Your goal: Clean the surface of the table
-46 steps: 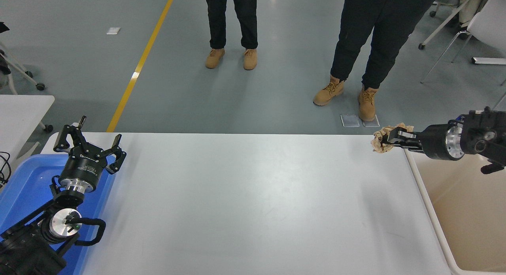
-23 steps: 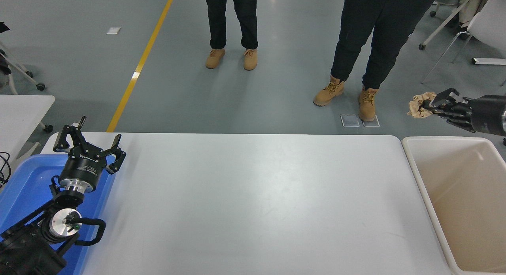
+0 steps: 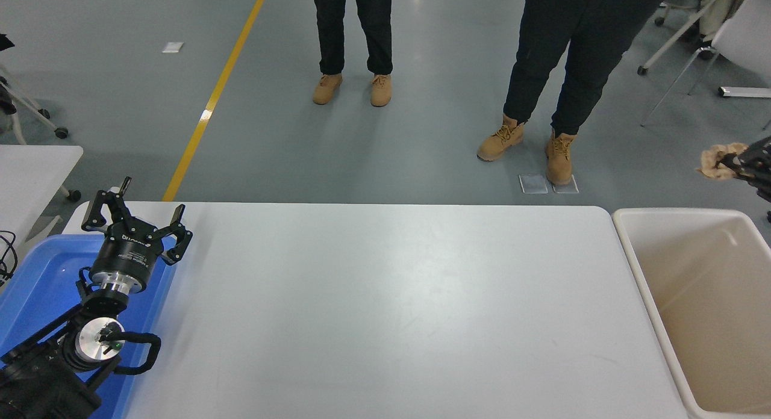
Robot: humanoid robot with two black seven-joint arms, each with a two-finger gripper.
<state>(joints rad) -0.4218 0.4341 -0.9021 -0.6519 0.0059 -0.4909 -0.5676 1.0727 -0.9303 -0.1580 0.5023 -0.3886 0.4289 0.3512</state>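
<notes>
The table surface (image 3: 385,310) is a large matte white top that fills the middle of the head view. My right gripper (image 3: 732,164) comes in at the right edge, above the far end of the beige bin (image 3: 638,256). It is shut on a crumpled brown paper wad (image 3: 717,162), held in the air beyond the bin's far rim. My left gripper (image 3: 135,217) is open and empty, parked at the lower left over the blue bin (image 3: 42,286).
Two people in dark trousers and tan boots (image 3: 524,142) stand on the grey floor beyond the table's far edge. A smaller white table (image 3: 30,172) shows at the left edge. Chairs (image 3: 723,46) stand at the top right.
My right gripper has carried the paper wad from the table's far right corner up and to the right, past the beige bin's far rim, toward the picture's right edge. The left arm has not moved.
</notes>
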